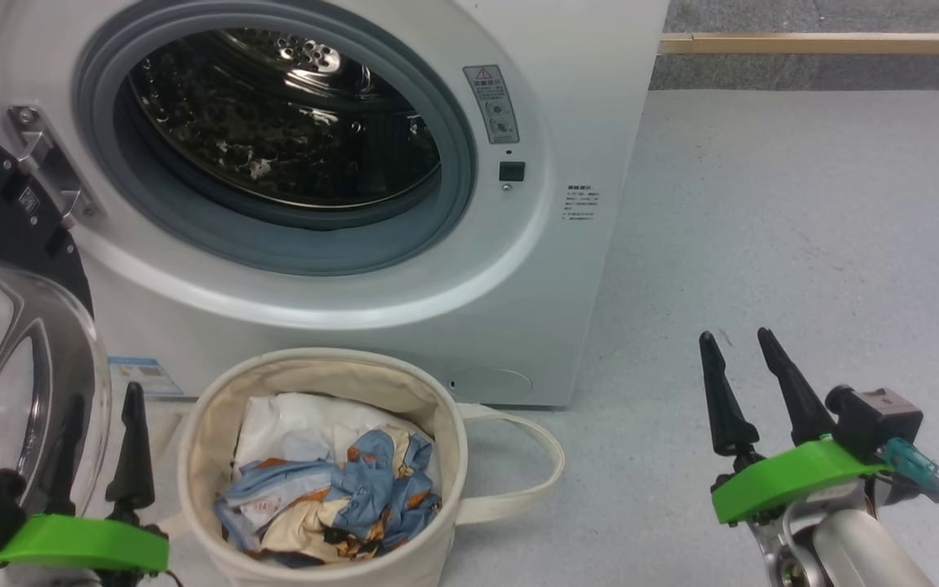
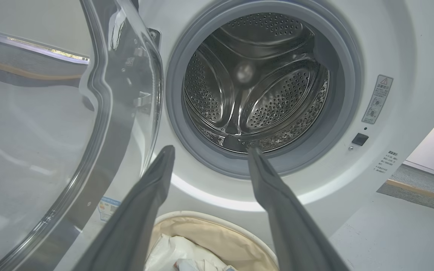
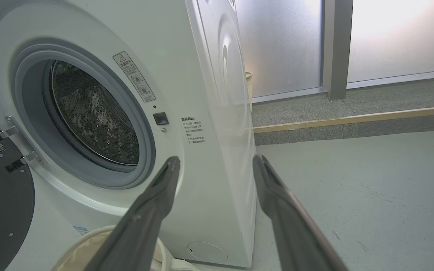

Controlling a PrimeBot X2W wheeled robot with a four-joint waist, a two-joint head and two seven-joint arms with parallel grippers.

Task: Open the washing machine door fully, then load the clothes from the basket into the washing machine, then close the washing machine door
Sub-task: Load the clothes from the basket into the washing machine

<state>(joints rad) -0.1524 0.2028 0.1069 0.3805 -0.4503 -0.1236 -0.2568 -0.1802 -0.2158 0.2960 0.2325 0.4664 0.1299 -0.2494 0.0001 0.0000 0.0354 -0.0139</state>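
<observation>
The washing machine door (image 1: 5,326) hangs wide open at left, the basket (image 1: 437,408) of clothes (image 1: 355,481) sits just under the washing machine (image 1: 584,122) front, left claw (image 1: 104,394) spread beside the door glass, right claw (image 1: 734,334) spread over bare floor (image 1: 804,244).

I see a pale grey floor (image 1: 804,244) ending at a light wooden strip (image 1: 824,43) edging a darker step (image 3: 390,94). On my right wrist feed, frosted panels (image 3: 281,45) flank a grey post (image 3: 335,49).
</observation>
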